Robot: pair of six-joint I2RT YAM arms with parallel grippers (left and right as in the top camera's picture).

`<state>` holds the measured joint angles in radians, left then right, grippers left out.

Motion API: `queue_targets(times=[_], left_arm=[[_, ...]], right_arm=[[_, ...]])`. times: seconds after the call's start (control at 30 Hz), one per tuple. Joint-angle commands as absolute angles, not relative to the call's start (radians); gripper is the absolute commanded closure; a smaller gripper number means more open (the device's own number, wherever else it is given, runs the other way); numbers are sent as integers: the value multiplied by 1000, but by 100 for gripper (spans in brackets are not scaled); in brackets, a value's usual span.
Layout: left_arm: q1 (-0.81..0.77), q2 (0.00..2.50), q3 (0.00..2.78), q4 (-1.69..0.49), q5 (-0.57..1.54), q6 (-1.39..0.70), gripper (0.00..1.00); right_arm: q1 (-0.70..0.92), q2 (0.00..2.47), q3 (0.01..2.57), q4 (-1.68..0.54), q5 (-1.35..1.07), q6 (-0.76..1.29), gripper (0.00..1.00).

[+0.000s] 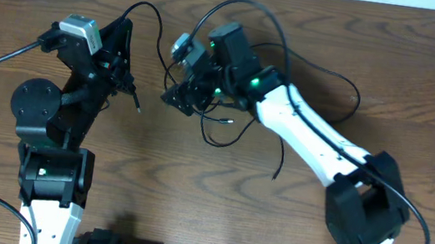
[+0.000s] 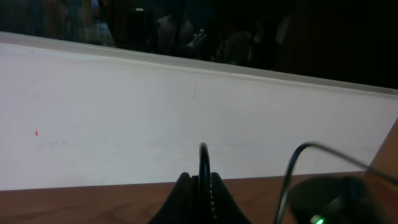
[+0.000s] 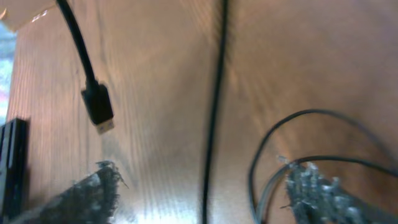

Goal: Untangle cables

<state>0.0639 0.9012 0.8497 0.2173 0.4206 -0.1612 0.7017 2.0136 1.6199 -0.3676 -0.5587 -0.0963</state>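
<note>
my left claw (image 2: 200,179) clamps one black cable (image 2: 203,155), anchoring it above the desk (image 1: 190,203); my right claw (image 3: 202,168), wide open, straddles a strand (image 3: 214,112), probably to pull it free.

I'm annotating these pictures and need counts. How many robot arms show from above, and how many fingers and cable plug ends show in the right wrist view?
Robot arms, overhead view: 2, the left arm and the right arm
Fingers, right wrist view: 2
Plug ends, right wrist view: 1, a plug end on a black cable
Total: 5
</note>
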Motion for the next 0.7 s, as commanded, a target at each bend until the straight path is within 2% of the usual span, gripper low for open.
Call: queue_targets(times=[0.0,0.07,0.1,0.37,0.5,0.6,0.67], left_arm=[[69,892,859,223,437,-170,93],[69,892,859,223,436,-170,93],[69,892,859,222,433,-170,92],[69,892,859,149,366,-171,92],[69,892,859,37,366,-171,72],[69,892,859,-55,366,-171,50],[69,894,859,-115,365,-170,43]], right_arm=[[724,2050,1621,-368,-593,-110,50],[724,2059,1621,-375,-569,-101,91],[718,2059,1621,-376,-523,-55,99],[652,1999,1625,-253,-508,62,99],[619,1941,1625,-107,-508,131,99],[605,1899,1625,17,-507,205,99],[598,1871,1625,96,-507,278,99]])
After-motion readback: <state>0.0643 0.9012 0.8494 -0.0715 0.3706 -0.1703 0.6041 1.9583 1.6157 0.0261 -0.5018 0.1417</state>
